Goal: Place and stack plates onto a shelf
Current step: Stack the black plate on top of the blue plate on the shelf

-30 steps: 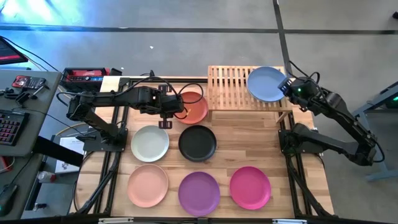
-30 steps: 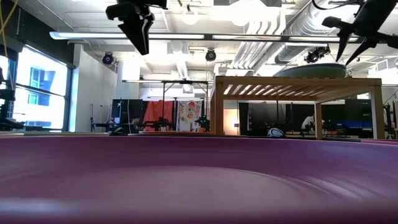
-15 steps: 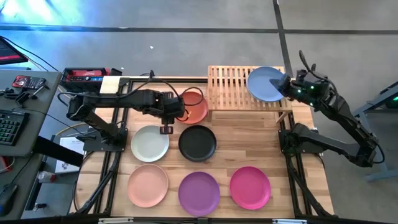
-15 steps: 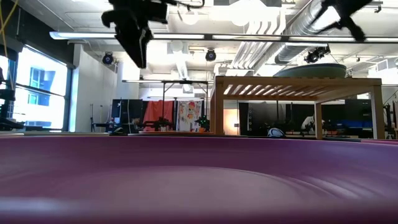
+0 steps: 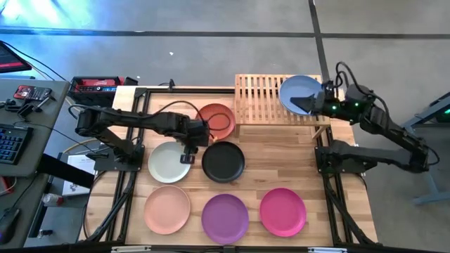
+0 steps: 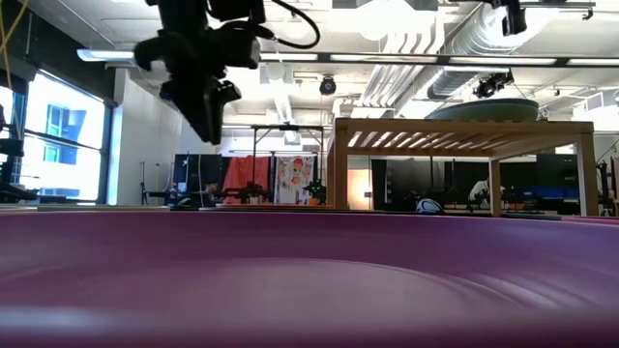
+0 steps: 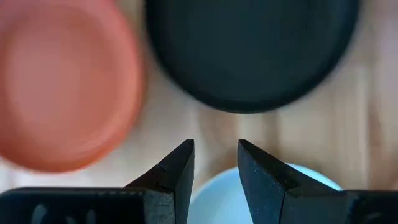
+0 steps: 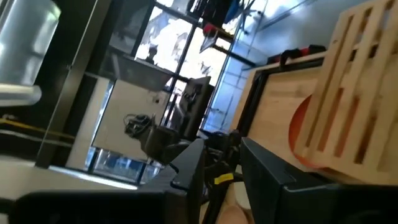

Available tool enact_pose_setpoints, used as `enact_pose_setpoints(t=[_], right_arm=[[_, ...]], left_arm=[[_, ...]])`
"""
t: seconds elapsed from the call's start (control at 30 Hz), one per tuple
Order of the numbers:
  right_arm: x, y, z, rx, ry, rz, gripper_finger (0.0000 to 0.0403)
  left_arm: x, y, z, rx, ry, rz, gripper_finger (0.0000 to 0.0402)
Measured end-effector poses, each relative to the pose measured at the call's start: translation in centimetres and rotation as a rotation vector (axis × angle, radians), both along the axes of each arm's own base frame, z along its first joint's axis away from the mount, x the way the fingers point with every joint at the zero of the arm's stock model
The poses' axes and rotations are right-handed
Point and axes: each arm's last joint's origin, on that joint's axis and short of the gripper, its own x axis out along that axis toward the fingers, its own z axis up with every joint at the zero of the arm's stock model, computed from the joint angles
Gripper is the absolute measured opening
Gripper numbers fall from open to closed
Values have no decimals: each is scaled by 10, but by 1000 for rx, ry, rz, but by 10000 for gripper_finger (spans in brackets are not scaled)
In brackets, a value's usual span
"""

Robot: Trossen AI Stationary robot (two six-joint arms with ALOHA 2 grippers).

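Note:
The light blue plate (image 5: pixel 297 91) lies flat on the right end of the bamboo shelf (image 5: pixel 261 98), also seen as the plate (image 6: pixel 488 109) on the shelf (image 6: pixel 464 130). My right gripper (image 5: pixel 304 107) hovers open above its near edge, fingers level, pointing left. On the tabletop lie the orange-red (image 5: pixel 216 121), pale grey-green (image 5: pixel 167 163), black (image 5: pixel 223 161), peach (image 5: pixel 167 209), purple (image 5: pixel 225 216) and magenta (image 5: pixel 283 211) plates. My left gripper (image 5: pixel 185 157) hangs open, fingers down, above the pale plate's right rim (image 7: pixel 273 190), beside the black plate (image 7: pixel 249 50). No sage green plate shows.
The shelf's left half (image 5: pixel 253 98) is bare slats. A black metal frame (image 5: pixel 137 133) runs along both table sides under the arms. Left of the table stands a desk with a keyboard (image 5: pixel 8 140) and a red box (image 5: pixel 95 84). The purple plate (image 6: pixel 309 280) fills the low view's foreground.
My left gripper moved from over the orange-red plate toward the near edge and came down, ending above the pale grey-green plate's right rim. My right arm rose above the shelf and tipped its fingers level, pointing left. The light blue plate stayed on the shelf.

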Motion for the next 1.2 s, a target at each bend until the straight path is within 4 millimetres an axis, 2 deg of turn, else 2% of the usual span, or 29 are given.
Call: enact_pose_setpoints(t=[0.33, 0.53, 0.77, 1.0, 1.2], right_arm=[[39, 18, -2, -20, 1, 85, 87], [60, 29, -1, -42, -35, 122, 87], [76, 40, 5, -94, -127, 147, 87], [89, 51, 11, -148, -217, 176, 87], [93, 58, 9, -151, -210, 185, 87]], left_arm=[[1, -50, -19, -4, -59, -240, 113], [3, -72, -17, 0, -127, -310, 113], [10, -80, -24, 38, -137, -340, 113], [21, -83, -48, 45, -87, -340, 113], [27, -85, -66, 54, -38, -360, 113]])
